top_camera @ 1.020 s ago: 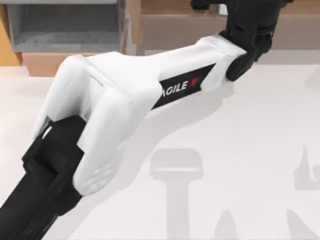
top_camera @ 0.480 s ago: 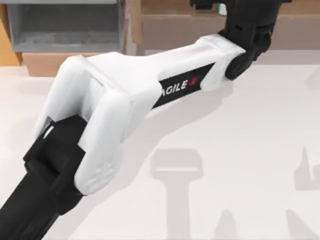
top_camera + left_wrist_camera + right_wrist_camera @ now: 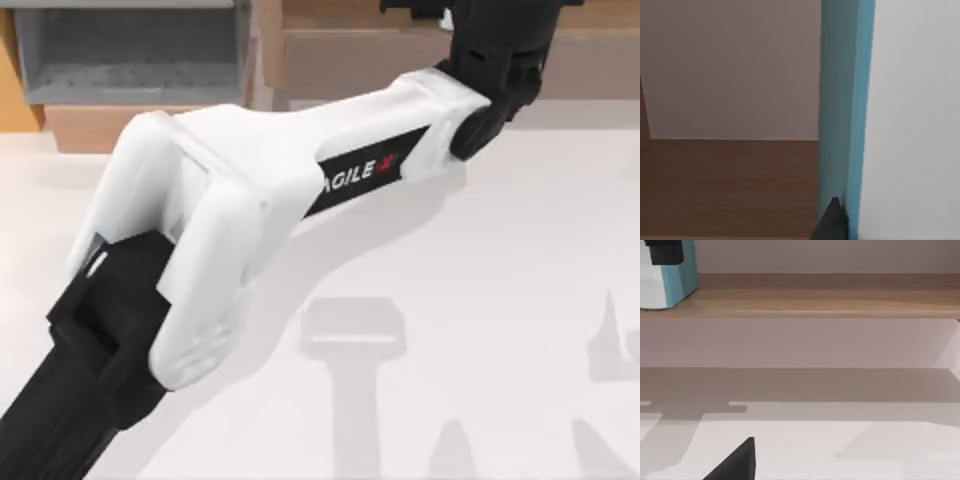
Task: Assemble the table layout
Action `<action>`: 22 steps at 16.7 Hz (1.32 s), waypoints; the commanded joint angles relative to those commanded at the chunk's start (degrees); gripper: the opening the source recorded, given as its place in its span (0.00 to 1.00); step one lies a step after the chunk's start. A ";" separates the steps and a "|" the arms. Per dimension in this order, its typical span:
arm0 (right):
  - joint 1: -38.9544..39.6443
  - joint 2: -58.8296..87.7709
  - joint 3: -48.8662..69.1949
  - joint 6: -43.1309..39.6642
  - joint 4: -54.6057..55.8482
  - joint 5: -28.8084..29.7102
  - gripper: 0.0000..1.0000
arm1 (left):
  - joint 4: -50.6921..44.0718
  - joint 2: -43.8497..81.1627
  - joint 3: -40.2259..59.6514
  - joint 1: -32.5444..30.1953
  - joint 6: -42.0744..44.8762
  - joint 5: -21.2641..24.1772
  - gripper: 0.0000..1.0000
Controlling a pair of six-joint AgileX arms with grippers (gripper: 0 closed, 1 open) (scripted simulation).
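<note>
- Left arm: stretches from lower left to upper right, over the shelf.
- Left claw: beside a teal-white object; finger state cannot be told.
- Table: fills the lower frame.

Left arm stretched diagonally from lower left to upper right; black wrist at top edge. Left gripper fingertip dark, pointed.

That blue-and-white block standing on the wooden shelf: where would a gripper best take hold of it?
Probably near its top, from above: the block stands upright on the shelf, so its upper end is free. Its narrow blue side suits a pinch. The left gripper sits there; the right gripper hovers over the table.
</note>
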 joint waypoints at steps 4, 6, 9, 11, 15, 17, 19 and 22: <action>0.00 0.00 0.00 0.00 0.00 0.00 1.00 | 0.00 0.00 0.00 0.00 0.00 0.00 0.00; 0.00 0.00 0.00 0.00 0.00 0.00 1.00 | 0.00 0.00 0.00 0.00 0.00 0.00 0.00; 0.00 0.00 0.00 0.00 0.00 0.00 1.00 | 0.00 0.00 0.00 0.00 0.00 0.00 0.00; 0.00 0.00 0.00 0.00 0.00 0.00 1.00 | 0.09 -0.28 -0.13 -0.28 0.07 -0.11 0.00; 0.00 0.00 0.00 0.00 0.00 0.00 1.00 | 1.92 -4.16 -5.46 -1.35 0.11 -1.28 0.00; 0.00 0.00 0.00 0.00 0.00 0.00 1.00 | 2.86 -6.10 -9.45 -2.11 0.27 -1.95 0.00; 0.00 0.00 0.00 0.00 0.00 0.00 1.00 | 3.91 -8.07 -12.30 -2.83 0.36 -2.72 0.00; 0.00 0.00 0.00 0.00 0.00 0.00 1.00 | 4.46 -8.98 -13.09 -3.22 0.37 -3.07 0.00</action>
